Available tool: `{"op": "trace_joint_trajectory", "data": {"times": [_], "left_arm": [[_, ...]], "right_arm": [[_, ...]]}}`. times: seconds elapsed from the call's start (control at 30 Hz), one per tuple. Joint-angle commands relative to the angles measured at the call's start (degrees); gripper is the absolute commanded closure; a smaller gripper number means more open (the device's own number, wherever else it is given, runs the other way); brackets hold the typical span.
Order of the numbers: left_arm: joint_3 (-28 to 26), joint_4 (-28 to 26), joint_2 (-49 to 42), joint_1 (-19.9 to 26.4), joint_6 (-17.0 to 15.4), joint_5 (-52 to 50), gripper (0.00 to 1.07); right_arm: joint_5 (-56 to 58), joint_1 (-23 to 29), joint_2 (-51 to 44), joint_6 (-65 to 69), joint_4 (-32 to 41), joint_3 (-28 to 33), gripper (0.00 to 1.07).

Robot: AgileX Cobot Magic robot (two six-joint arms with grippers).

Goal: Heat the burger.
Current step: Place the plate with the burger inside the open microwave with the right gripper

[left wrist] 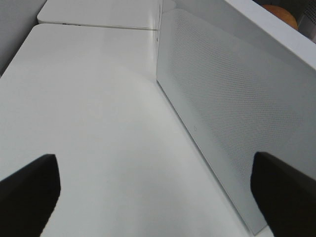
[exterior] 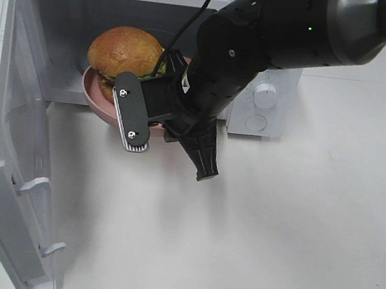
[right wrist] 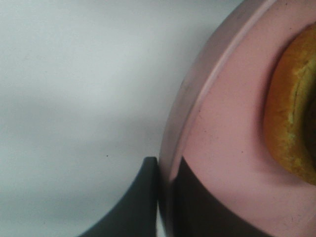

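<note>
From up high, the burger (exterior: 125,50) sits on a pink plate (exterior: 92,93) in the mouth of the microwave (exterior: 280,120), whose door (exterior: 18,130) stands wide open. The plate's front edge pokes out past the sill. The right arm (exterior: 276,42) reaches in from the right, down to that edge.

The left wrist camera shows the left gripper (left wrist: 153,158) spread wide over the table (left wrist: 89,98), holding nothing, beside a white dotted panel (left wrist: 222,98).

The right wrist camera shows the right gripper (right wrist: 166,170) clenched on the plate's rim, with the burger just beyond.
</note>
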Motion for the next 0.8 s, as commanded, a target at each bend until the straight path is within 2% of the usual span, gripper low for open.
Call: {"op": "trace_joint_trajectory", "data": {"times": [0.03, 0.3, 0.63, 0.8], "left_arm": [[0.1, -0.3, -1.1, 0.1, 0.0, -0.2, 0.09], [0.1, -0.3, -1.1, 0.1, 0.0, -0.2, 0.09], [0.1, -0.3, -1.1, 0.1, 0.0, -0.2, 0.09], [0.1, -0.3, -1.1, 0.1, 0.0, -0.2, 0.09]], "right_arm": [[-1.9, -0.2, -0.1, 2.6, -2.2, -2.5, 1.07], [0.7, -0.2, 4.4, 8.5, -4.6, -9.7, 1.07], [2.2, -0.9, 8.5, 9.2, -4.8, -15.5, 1.07], [4.4, -1.8, 10.0, 12.7, -8.0, -18.6, 1.07]]}}
